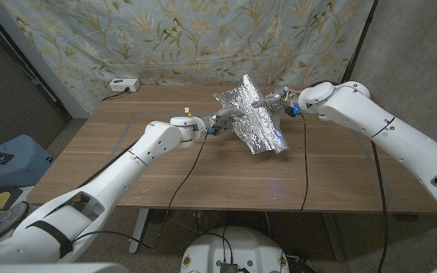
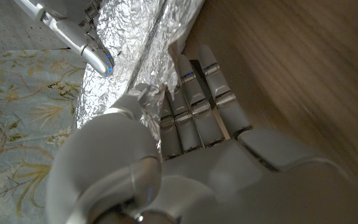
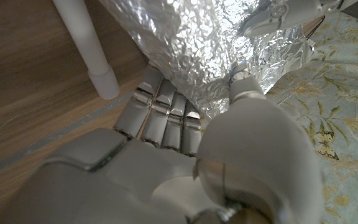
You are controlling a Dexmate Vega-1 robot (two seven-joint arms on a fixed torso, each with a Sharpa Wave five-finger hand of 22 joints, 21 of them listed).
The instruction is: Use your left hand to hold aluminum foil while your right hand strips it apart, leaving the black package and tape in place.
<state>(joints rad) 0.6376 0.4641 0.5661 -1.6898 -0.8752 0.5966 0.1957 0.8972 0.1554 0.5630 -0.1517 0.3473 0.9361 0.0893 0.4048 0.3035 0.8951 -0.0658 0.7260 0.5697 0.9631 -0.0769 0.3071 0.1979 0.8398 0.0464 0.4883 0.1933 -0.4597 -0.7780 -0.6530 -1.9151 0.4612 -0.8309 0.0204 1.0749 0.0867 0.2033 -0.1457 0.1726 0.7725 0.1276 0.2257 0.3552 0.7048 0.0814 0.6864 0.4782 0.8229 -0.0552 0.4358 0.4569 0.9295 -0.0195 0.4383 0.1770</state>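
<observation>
While both white arms reach in from the near corners of the brown wooden table (image 1: 127,171), the action sits past the middle of the tabletop, where a big crumpled sheet of silver aluminum foil (image 1: 253,117) is held up off the wood, its lower end clear of the table and its upper edge tipped toward the back. The left hand (image 1: 217,121) comes at it from the robot's left side and has hold of the foil's edge; in the left wrist view that hand (image 2: 194,118) has its fingers (image 2: 211,93) pushed up under the sheet with the thumb on the other face, so the foil (image 2: 138,43) is pinched between them. The right hand (image 1: 277,99) grips the upper part of the sheet from the opposite side, and the right wrist view shows the same deal: the hand (image 3: 185,124) has fingers (image 3: 157,112) tucked beneath the foil (image 3: 204,43) and the thumb clamped on top. Further back, a small white power strip (image 1: 124,84) sits by the far left corner of the table, and behind everything hangs a pale blue floral cloth backdrop (image 1: 165,38).
</observation>
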